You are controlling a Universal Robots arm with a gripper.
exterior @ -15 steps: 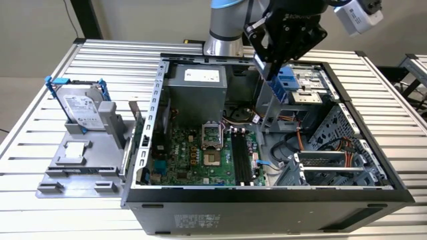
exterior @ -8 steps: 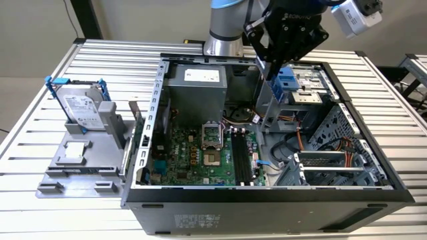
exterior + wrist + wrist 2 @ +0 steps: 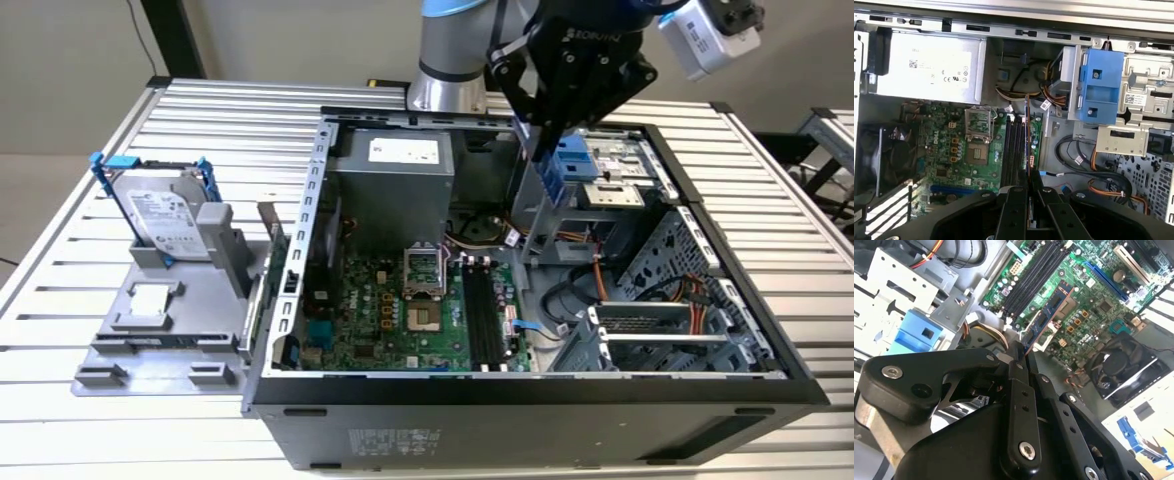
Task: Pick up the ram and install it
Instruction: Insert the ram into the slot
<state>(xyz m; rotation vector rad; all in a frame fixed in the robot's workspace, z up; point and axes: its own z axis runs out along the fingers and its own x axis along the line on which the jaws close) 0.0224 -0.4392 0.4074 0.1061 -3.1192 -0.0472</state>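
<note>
My gripper (image 3: pixel 545 125) hangs over the back of the open computer case (image 3: pixel 320 250), shut on the ram. The ram (image 3: pixel 545 158) is a thin dark green-blue stick that points down from the fingertips into the case. In the second wrist view the ram (image 3: pixel 1051 315) shows its flat side with small chips, reaching out from the gripper (image 3: pixel 1021 352). The first wrist view has the ram (image 3: pixel 1027 145) edge-on in front of the gripper (image 3: pixel 1029 192), above the black memory slots (image 3: pixel 1013 150) on the green motherboard (image 3: pixel 949 155). It is clear of the slots (image 3: pixel 483 320).
A silver hard drive in a blue bracket (image 3: pixel 167 215) stands on a grey holder, outside the case at the exterior view's left. Inside the case are the power supply (image 3: pixel 924 65), a blue drive bracket (image 3: pixel 1099 85), loose cables (image 3: pixel 1094 175) and a fan (image 3: pixel 1119 370).
</note>
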